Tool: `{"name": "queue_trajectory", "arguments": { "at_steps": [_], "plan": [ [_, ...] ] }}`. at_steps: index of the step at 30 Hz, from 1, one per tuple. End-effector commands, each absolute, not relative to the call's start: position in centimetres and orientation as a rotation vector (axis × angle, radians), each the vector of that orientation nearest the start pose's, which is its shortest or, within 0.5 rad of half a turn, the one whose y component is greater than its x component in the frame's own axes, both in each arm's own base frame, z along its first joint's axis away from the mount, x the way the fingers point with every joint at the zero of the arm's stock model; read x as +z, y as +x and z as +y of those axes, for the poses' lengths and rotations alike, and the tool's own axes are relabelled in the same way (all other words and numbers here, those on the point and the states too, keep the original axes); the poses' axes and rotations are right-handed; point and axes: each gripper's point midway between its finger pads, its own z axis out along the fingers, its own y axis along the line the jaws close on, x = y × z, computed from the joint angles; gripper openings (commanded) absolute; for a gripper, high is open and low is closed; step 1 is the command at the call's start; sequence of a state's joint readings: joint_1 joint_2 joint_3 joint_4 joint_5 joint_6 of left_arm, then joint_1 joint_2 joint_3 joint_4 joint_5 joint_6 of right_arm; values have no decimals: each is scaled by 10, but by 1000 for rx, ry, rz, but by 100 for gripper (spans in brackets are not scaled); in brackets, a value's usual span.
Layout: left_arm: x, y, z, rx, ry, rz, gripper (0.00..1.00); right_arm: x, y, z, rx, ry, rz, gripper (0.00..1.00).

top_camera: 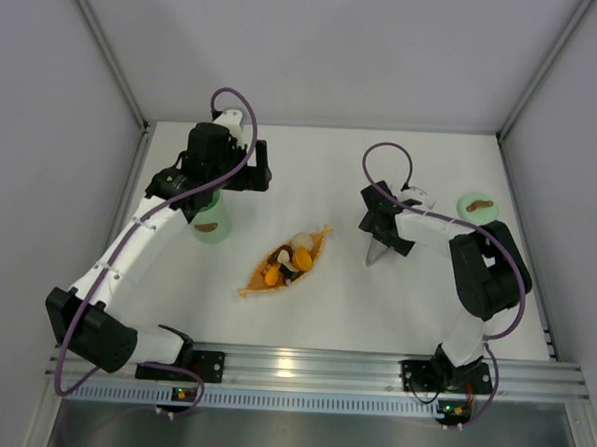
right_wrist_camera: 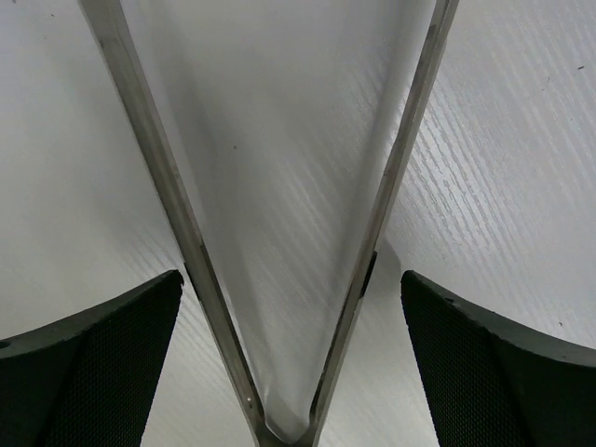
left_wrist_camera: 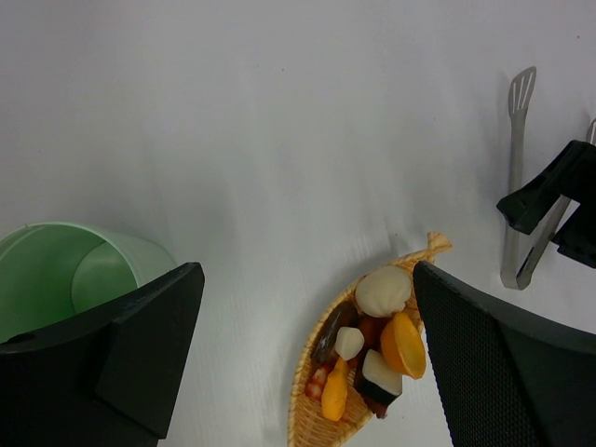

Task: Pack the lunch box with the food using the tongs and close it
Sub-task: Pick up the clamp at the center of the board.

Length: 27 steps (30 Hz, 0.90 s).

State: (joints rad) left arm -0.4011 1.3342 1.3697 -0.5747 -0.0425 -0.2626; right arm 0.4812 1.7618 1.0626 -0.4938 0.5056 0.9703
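Note:
The tongs [right_wrist_camera: 396,196] lie flat on the table as a narrow V, joint end nearest the camera. My right gripper [right_wrist_camera: 293,358] is open and straddles them; neither of its fingers [right_wrist_camera: 503,368] touches an arm. From above, the tongs [top_camera: 374,254] poke out below the right gripper [top_camera: 380,226]. The mint-green lunch box [left_wrist_camera: 56,270] stands open and empty at the left, partly behind a finger. My left gripper [left_wrist_camera: 307,372] hangs open, high over the table with nothing in it. The food [left_wrist_camera: 372,340] lies heaped in the leaf tray. The lid [top_camera: 477,206] rests at the far right.
The orange woven leaf-shaped tray [top_camera: 260,285] sits mid-table between the arms. The lunch box [top_camera: 210,227] stands left of it, under the left arm [top_camera: 137,240]. White walls enclose the table on three sides. A metal rail [top_camera: 301,369] runs along the near edge.

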Motion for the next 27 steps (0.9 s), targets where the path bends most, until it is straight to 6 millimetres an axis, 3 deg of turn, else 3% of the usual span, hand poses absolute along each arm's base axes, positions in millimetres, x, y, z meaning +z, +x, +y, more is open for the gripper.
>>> {"name": "queue_trajectory", "arguments": {
  "at_steps": [1, 10, 15, 21, 24, 27],
  "plan": [
    [293, 366, -160, -359, 124, 2085, 99, 40, 372, 136, -78, 750, 2359, 99],
    [293, 365, -160, -356, 125, 2092, 99, 27, 369, 136, -92, 759, 2384, 95],
    [288, 363, -159, -352, 124, 2112, 99, 24, 363, 133, -99, 772, 2386, 82],
    [279, 357, -155, -333, 118, 2137, 99, 22, 356, 132, -91, 768, 2392, 59],
    [279, 351, -150, -322, 112, 2137, 99, 28, 352, 130, -103, 744, 2386, 46],
    [276, 343, -143, -301, 101, 2142, 99, 45, 349, 128, -122, 701, 2355, 43]
  ]
}}
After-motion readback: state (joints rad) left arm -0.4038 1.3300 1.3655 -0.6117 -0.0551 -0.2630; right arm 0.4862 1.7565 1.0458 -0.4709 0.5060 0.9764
